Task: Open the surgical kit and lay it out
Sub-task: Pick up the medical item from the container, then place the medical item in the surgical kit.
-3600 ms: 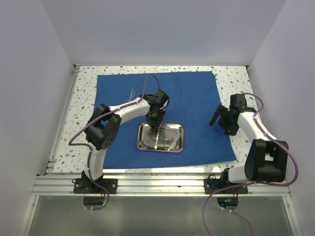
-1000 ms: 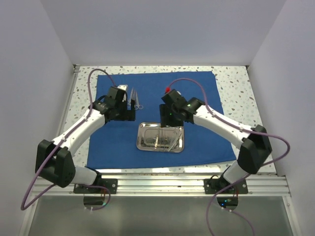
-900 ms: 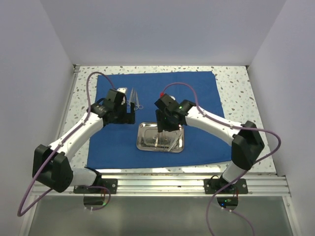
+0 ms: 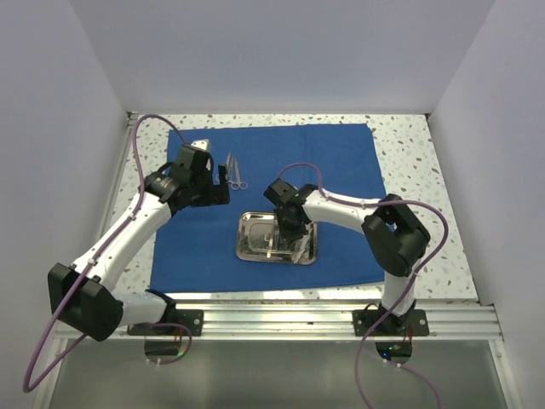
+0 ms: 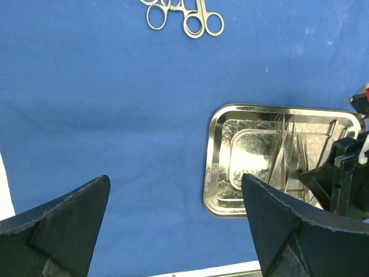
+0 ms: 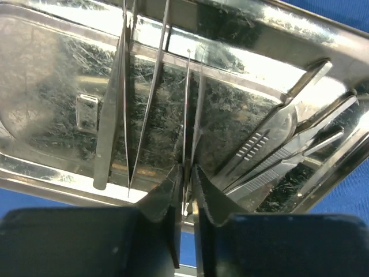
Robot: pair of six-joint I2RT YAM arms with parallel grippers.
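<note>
The right tool (image 6: 185, 173) is pinching narrowly on thin tweezers (image 6: 187, 104) lying in the steel tray (image 6: 52, 69) beneath it. The left tool (image 5: 176, 179) is hanging spread wide over the blue cloth (image 5: 86, 104), with the tray to its right and ring-handled scissors (image 5: 193, 14) ahead of it.

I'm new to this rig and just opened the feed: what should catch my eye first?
The shiny steel tray sits on the near middle of the royal-blue cloth, with the right pincer down inside it, pinched on a thin steel instrument. Ring-handled tools lie on the cloth beyond the tray, near the open left pincer.
</note>
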